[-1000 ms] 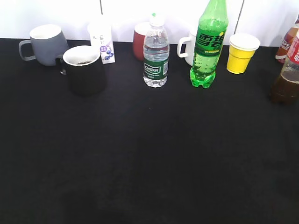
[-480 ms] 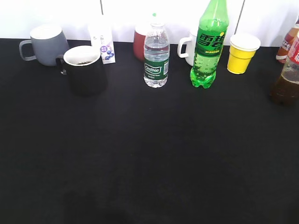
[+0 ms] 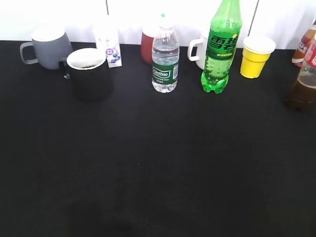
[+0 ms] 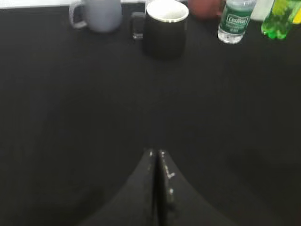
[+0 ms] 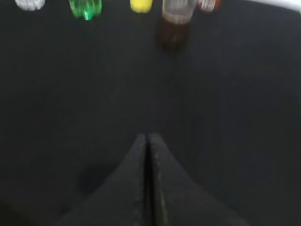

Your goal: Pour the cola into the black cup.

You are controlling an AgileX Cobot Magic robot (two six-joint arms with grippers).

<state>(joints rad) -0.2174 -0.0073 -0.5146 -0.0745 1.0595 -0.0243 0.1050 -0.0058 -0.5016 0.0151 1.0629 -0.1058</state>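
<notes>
The cola (image 3: 303, 81), a clear bottle of dark brown liquid with a red label, stands at the far right edge of the exterior view; it also shows near the top of the right wrist view (image 5: 175, 23). The black cup (image 3: 89, 74), glossy with a white inside, stands upright at the back left and shows in the left wrist view (image 4: 165, 27). My left gripper (image 4: 155, 153) is shut and empty, well short of the cup. My right gripper (image 5: 146, 136) is shut and empty, well short of the cola. Neither gripper shows in the exterior view.
Along the back stand a grey mug (image 3: 47, 46), a small white carton (image 3: 108, 43), a red mug (image 3: 148, 45), a water bottle (image 3: 164, 55), a white mug (image 3: 199, 49), a tall green soda bottle (image 3: 221, 47), a yellow cup (image 3: 256, 56) and a smaller red-labelled bottle (image 3: 305, 44). Black cloth (image 3: 158, 168) covers the table.
The view has shifted very slightly. No object on the table has moved.
</notes>
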